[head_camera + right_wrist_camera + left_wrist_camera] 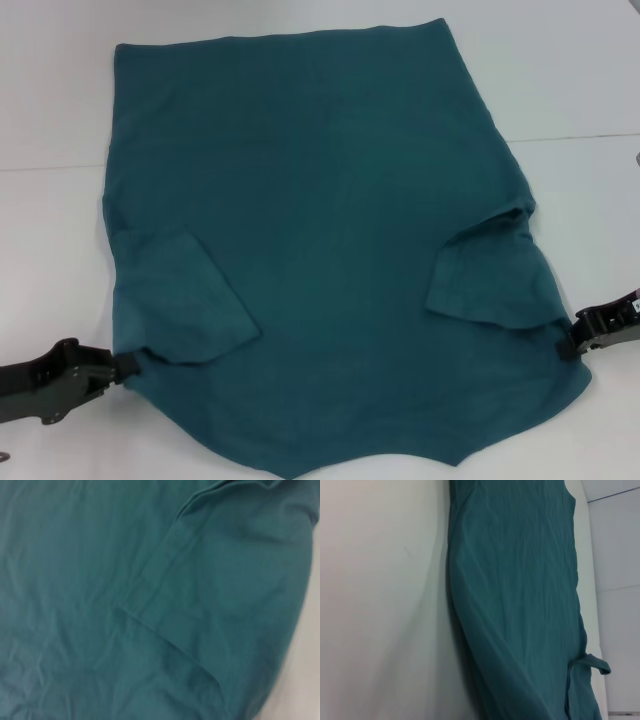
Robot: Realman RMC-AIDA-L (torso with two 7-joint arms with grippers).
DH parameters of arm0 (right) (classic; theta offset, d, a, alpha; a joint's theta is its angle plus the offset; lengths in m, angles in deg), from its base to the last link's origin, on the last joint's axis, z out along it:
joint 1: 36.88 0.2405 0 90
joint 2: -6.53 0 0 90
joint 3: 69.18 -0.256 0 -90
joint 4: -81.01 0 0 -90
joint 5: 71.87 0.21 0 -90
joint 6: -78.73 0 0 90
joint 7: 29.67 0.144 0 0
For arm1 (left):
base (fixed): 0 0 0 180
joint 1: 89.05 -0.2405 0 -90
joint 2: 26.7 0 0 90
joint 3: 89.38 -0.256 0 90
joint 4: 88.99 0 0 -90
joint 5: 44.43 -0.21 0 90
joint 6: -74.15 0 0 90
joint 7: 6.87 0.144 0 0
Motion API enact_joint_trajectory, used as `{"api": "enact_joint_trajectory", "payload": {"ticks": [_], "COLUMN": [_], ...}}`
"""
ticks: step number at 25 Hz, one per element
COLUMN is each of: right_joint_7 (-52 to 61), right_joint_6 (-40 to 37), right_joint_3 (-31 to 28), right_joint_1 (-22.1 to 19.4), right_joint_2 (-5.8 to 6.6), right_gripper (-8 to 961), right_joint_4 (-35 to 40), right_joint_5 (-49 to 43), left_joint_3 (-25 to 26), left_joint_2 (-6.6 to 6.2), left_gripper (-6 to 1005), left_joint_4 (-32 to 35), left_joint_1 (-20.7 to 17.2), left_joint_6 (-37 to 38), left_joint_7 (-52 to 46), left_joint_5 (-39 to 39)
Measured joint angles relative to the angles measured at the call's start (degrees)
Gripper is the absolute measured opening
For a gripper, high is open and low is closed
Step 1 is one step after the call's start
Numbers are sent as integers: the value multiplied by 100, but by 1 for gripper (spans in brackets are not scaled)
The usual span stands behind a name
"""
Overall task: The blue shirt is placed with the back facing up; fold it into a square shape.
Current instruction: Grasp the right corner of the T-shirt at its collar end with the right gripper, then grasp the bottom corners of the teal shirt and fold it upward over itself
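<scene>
While both arms sit low at the near corners:
Left gripper (128, 362): clamped on the shoulder edge beside the folded-in left sleeve (180, 295).
Right gripper (566, 342): closing on the opposite edge — right sleeve (490, 280) just inward.
Blue shirt (320, 200): spread back-up between them, across the white table (60, 90).

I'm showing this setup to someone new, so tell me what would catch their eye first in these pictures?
The big blue shirt dominates, spread plain side up across the white table, with both short sleeves folded inward onto the body. Next come the two dark grippers at its near corners: the left gripper at the shirt's left edge beside the folded left sleeve, the right gripper at the right edge by the right sleeve.
</scene>
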Motion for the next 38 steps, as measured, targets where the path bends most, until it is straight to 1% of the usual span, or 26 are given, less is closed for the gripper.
{"api": "enact_joint_trajectory", "payload": {"ticks": [2, 4, 11, 14, 20, 22, 26, 31, 33, 34, 36, 38], "right_joint_7": [1, -1, -18, -1, -85, -118, -228, -500, -667, -728, -813, -839], "right_joint_6": [-53, -193, -1013, -1403, -2195, -2348, -2663, -2843, -2853, -2857, -2854, -2827], "right_joint_3": [0, 0, 0, 0, 12, 18, -21, -113, -221, -275, -374, -522], "right_joint_1": [3, 9, 10, -49, -272, -368, -549, -675, -682, -680, -669, -643], "right_joint_2": [10, 48, 176, 199, 129, 83, -47, -167, -171, -163, -110, -19], "right_gripper": [61, 53, 37, 38, 40, 41, 42, 44, 44, 45, 45, 46], "right_joint_4": [22, 60, 390, 570, 883, 970, 1162, 1216, 1184, 1174, 1146, 1041], "right_joint_5": [0, 0, -9, -13, -98, -148, -133, -93, 17, 112, 388, 703], "left_joint_3": [-24, -72, -264, -269, -271, -271, -271, -274, -234, -186, -137, -93], "left_joint_2": [0, -11, -138, -151, -137, -132, -94, -52, -57, -82, -140, -194], "left_gripper": [30, 30, 28, 29, 29, 29, 30, 30, 30, 30, 30, 29], "left_joint_4": [1, 18, 397, 533, 753, 824, 934, 961, 947, 930, 856, 763], "left_joint_1": [-1, -2, 27, 26, -121, -165, -290, -399, -380, -332, -213, -61], "left_joint_6": [45, 117, 905, 1172, 1661, 1849, 2311, 2580, 2736, 2854, 2927, 2920], "left_joint_7": [1, 8, 37, 36, 55, 96, 182, 274, 390, 464, 502, 459], "left_joint_5": [-15, -41, -257, -492, -971, -1054, -1085, -1203, -1207, -1155, -1088, -1052]}}
